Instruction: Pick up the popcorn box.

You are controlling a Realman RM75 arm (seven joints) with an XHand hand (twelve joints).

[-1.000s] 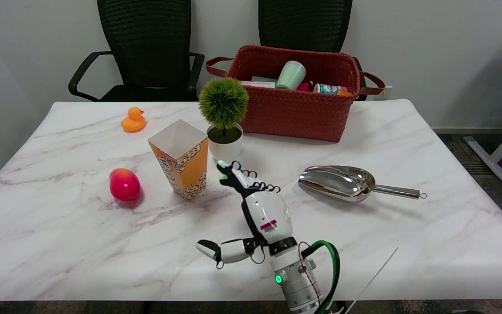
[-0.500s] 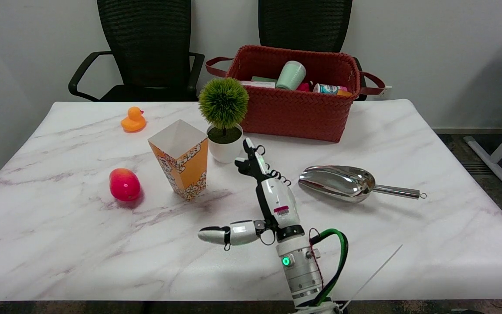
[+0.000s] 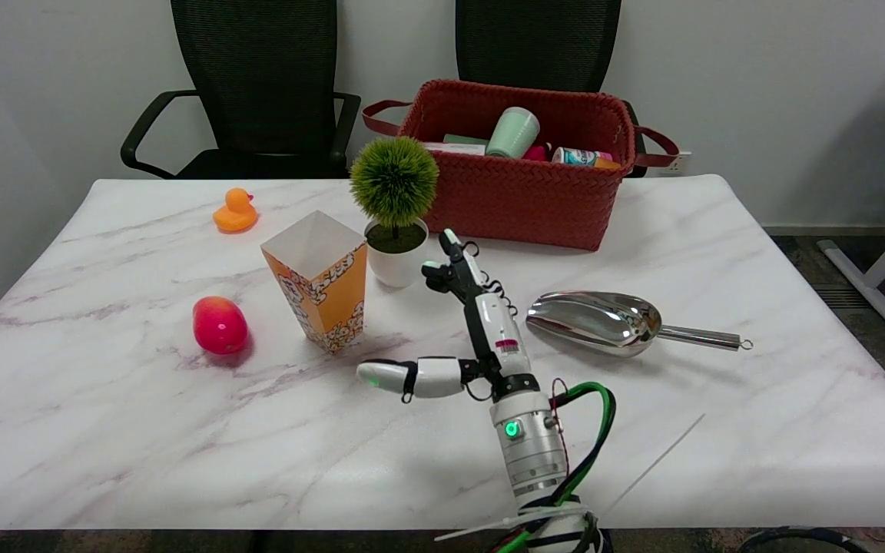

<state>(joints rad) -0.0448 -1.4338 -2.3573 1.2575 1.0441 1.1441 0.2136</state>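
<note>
The popcorn box (image 3: 319,280), orange with a white open top, stands upright on the marble table (image 3: 143,430) left of centre. My right hand (image 3: 481,326) hovers to its right, edge-on to the camera, fingers stretched toward the far side and the thumb sticking out left toward the box. It holds nothing and stays apart from the box by a clear gap.
A small potted green plant (image 3: 395,207) stands just behind the box, near my fingertips. A metal scoop (image 3: 604,321) lies to the right of the hand. A red woven basket (image 3: 519,180) with items sits at the back. A red-pink fruit (image 3: 220,325) and an orange duck (image 3: 235,211) lie to the left.
My right hand has moved forward and rightward, turning from a flatter pose to edge-on. Its fingers are as open as before and the thumb still points at the box.
</note>
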